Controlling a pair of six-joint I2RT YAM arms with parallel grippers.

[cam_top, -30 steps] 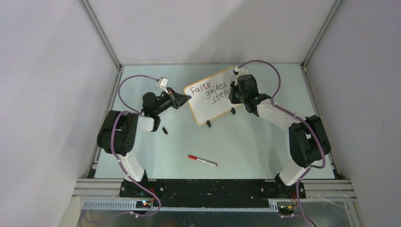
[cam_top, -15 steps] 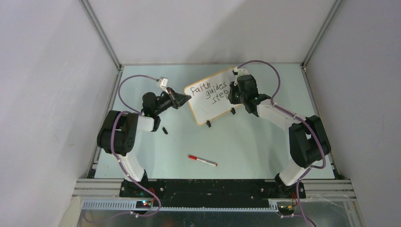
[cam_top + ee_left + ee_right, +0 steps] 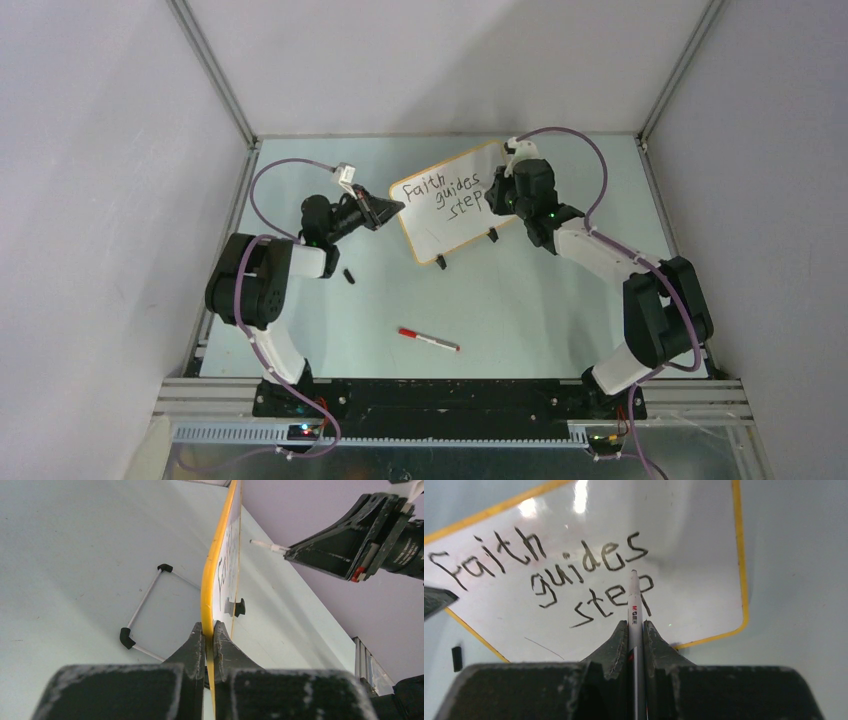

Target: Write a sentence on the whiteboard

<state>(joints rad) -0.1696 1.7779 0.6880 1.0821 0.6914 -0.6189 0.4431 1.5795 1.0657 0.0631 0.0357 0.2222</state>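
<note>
Black handwritten sentence (image 3: 555, 577): final "s" unwritten.
Left jaws: clamping orange-framed whiteboard (image 3: 209, 580).
Right jaws: gripping slim white marker (image 3: 634, 607); next, add "s" beside "p".

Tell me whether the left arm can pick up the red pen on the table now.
Probably not yet: the left gripper is shut on the whiteboard. The red pen lies unobstructed, but the board must be released first.

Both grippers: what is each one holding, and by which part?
The left gripper is shut on the whiteboard, pinching its orange frame at one side edge. The right gripper is shut on a marker, gripping its barrel behind the tip.
</note>
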